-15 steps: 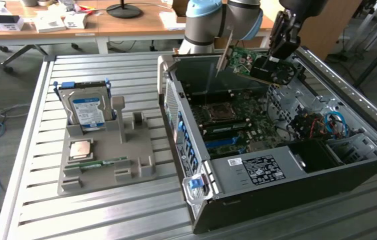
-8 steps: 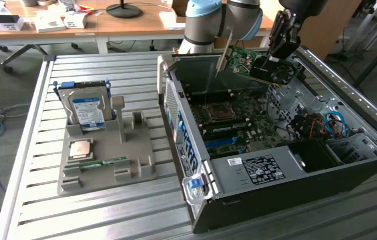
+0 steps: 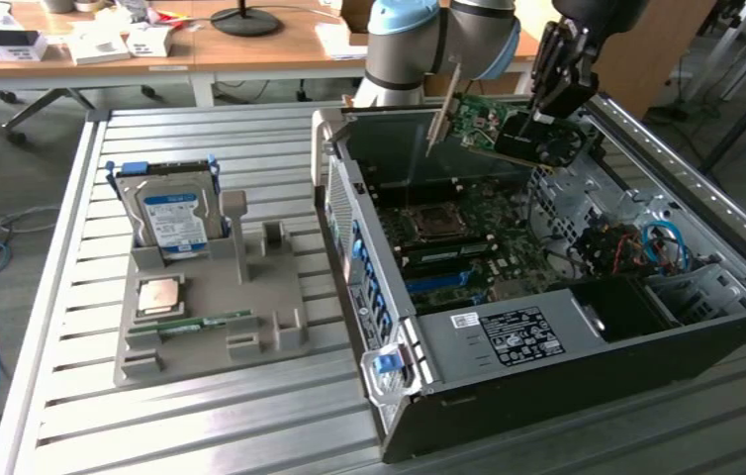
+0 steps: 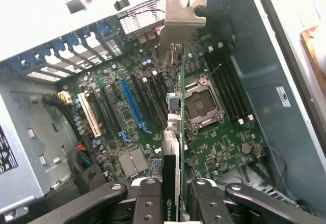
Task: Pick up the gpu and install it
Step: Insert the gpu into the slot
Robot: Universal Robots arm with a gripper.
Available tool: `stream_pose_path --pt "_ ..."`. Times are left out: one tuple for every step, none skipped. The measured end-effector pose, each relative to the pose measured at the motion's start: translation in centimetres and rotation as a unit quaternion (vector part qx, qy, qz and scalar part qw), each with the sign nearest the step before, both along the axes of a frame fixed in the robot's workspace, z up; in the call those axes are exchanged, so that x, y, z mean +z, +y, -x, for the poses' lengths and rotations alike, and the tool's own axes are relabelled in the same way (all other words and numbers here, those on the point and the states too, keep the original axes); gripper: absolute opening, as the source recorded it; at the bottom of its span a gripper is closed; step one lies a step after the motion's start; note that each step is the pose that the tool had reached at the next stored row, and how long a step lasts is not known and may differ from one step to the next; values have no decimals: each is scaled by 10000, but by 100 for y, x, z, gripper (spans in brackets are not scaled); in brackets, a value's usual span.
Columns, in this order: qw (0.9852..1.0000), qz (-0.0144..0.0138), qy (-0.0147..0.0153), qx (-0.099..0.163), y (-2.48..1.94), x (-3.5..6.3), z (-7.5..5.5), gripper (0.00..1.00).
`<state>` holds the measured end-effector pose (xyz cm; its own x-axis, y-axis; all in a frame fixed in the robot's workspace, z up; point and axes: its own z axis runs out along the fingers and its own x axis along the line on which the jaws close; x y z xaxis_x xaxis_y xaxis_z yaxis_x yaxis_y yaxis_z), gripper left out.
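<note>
Holding the gpu (image 3: pixel 512 134) above the open computer case (image 3: pixel 479 416).
The claw (image 3: pixel 547 111) is clamped on the card's edge, carrying it tilted, clear of the motherboard (image 4: pixel 127 102); its silver bracket (image 4: pixel 181 18) sits at the end away from the claw. On the tabletop (image 3: pixel 215 426), a grey tray (image 3: pixel 274 297) beside the case carries a hard drive (image 3: pixel 175 220).

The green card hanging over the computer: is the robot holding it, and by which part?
Yes, the fingers grip the gpu by its black cooler end, opposite the silver bracket, above the open computer case.
</note>
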<state>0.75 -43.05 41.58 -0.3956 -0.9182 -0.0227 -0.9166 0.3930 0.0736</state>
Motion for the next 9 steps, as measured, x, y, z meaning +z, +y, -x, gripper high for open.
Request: stream_pose_path --pt "10000 0 0 75 0 0 0 26" --pt "9999 0 0 150 0 0 0 26" --pt "9997 0 0 226 0 0 0 26" --pt "9995 0 0 300 0 0 0 26" --pt "9993 0 0 374 0 0 0 26" --pt "9990 0 0 446 0 0 0 26" --pt "9986 0 0 524 0 -1 0 26" --pt "9982 0 0 598 0 0 0 26" --pt "9977 0 0 673 0 -1 0 26"
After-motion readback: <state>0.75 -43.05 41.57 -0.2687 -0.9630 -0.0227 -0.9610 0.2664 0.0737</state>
